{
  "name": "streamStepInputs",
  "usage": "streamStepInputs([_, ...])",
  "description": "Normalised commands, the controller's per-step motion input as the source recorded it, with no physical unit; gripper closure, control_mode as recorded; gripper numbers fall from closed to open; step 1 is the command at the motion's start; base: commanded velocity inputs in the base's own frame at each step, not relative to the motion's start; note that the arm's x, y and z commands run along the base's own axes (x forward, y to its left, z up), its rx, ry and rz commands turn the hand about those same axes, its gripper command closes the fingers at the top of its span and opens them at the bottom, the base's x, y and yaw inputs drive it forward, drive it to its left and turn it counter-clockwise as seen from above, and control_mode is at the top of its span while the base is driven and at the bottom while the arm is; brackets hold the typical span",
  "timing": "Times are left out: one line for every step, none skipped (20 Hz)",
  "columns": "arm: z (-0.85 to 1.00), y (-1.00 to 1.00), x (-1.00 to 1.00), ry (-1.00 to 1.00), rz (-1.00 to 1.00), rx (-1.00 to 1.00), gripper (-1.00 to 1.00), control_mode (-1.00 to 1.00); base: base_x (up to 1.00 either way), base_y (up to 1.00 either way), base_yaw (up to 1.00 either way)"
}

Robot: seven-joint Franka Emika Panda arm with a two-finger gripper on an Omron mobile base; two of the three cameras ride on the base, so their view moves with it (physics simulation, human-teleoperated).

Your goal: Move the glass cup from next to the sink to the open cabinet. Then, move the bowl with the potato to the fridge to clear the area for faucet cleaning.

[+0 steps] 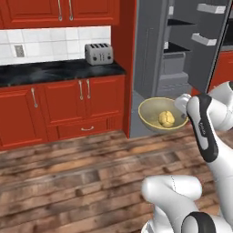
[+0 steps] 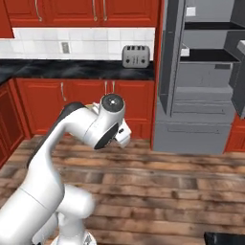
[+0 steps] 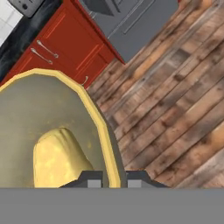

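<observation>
Bowl (image 1: 159, 114) is carried in the air above the wooden floor (image 1: 68, 177), still well short of the open fridge (image 1: 182, 50); nothing supports it but the tool (image 3: 111, 178). The tool is closed narrow on the bowl's rim: in the hand view one finger tip is seen inside the yellow rim and the other outside it, the wall pinched between them. A rim grip of this kind is judged to suit a wide bowl that could not be spanned across.

The bowl is held roughly level, tipped slightly toward the left base camera, so that the potato (image 1: 166, 119) rests at the bottom of the hollow rather than against the wall. This attitude is probably kept so the potato is not rolled out on the way.

The bowl is seen as wide, round, olive-yellow outside, with a brighter yellow rim and a paler greyish-olive inside. The potato is a small lumpy pale-yellow piece, far smaller than the bowl.

The fridge door stands open, with dark inner shelves, pale door racks and grey lower drawers exposed. The red cabinets and the black worktop (image 1: 54, 72) with a silver toaster (image 1: 98, 53) near its right end lie to the left, well apart from the bowl.

The second part of the task is judged to be under way: the bowl has yet to be set on a fridge shelf.
</observation>
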Motion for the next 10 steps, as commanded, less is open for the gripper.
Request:
streamStepInputs([0.00, 0.00, 0.00, 0.00, 0.00, 0.00, 1.00, 1.00, 1.00, -0.17, -0.20])
streamStepInputs([0.00, 0.00, 0.00, 0.00, 0.00, 0.00, 1.00, 1.00, 1.00, -0.17, -0.20])
streamStepInputs([0.00, 0.00, 0.00, 0.00, 0.00, 0.00, 1.00, 1.00, 1.00, -0.16, -0.21])
streamStepInputs([0.00, 0.00, 0.00, 0.00, 0.00, 0.00, 1.00, 1.00, 1.00, -0.16, -0.23])
streamStepInputs([0.00, 0.00, 0.00, 0.00, 0.00, 0.00, 1.00, 1.00, 1.00, -0.17, -0.28])
streamStepInputs([0.00, 0.00, 0.00, 0.00, 0.00, 0.00, 1.00, 1.00, 1.00, -0.29, -0.31])
streamStepInputs([0.00, 0.00, 0.00, 0.00, 0.00, 0.00, 1.00, 1.00, 1.00, -0.50, -0.35])
streamStepInputs([0.00, 0.00, 0.00, 0.00, 0.00, 0.00, 1.00, 1.00, 1.00, -0.79, -0.39])
streamStepInputs([0.00, 0.00, 0.00, 0.00, 0.00, 0.00, 1.00, 1.00, 1.00, -1.00, -0.40])
streamStepInputs([0.00, 0.00, 0.00, 0.00, 0.00, 0.00, 1.00, 1.00, 1.00, -1.00, -0.41])
